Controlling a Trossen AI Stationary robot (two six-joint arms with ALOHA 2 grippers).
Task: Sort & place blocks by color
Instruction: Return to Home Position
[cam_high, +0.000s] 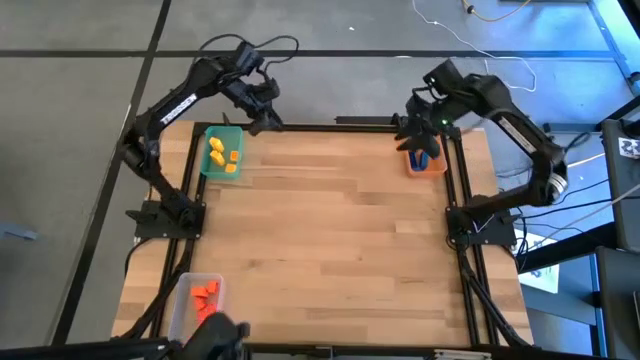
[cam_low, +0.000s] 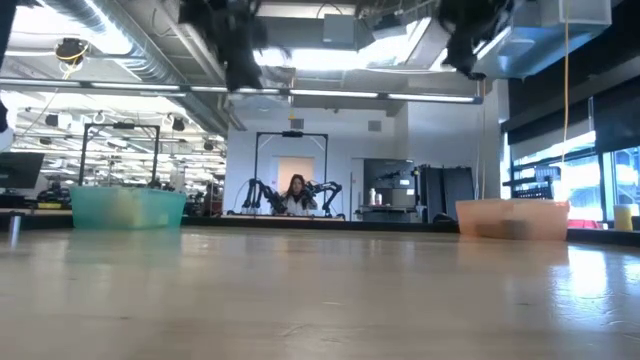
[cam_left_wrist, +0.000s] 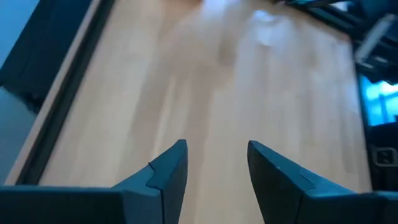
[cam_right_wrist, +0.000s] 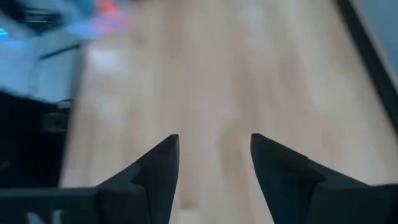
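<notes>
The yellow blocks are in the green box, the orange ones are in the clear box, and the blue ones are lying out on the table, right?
Not quite. The blue blocks are not out on the table: the high view shows them inside the orange bin. The rest is right: the yellow blocks are in the green bin and the orange blocks are in the clear bin.

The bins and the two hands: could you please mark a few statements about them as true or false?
1. The green bin holds yellow blocks. True.
2. The orange bin holds orange-red blocks. False: it holds blue blocks.
3. The clear bin holds orange-red blocks. True.
4. The right hand grips a block. False: it is open, with nothing between its fingers.
5. The left hand is open. True.
</notes>
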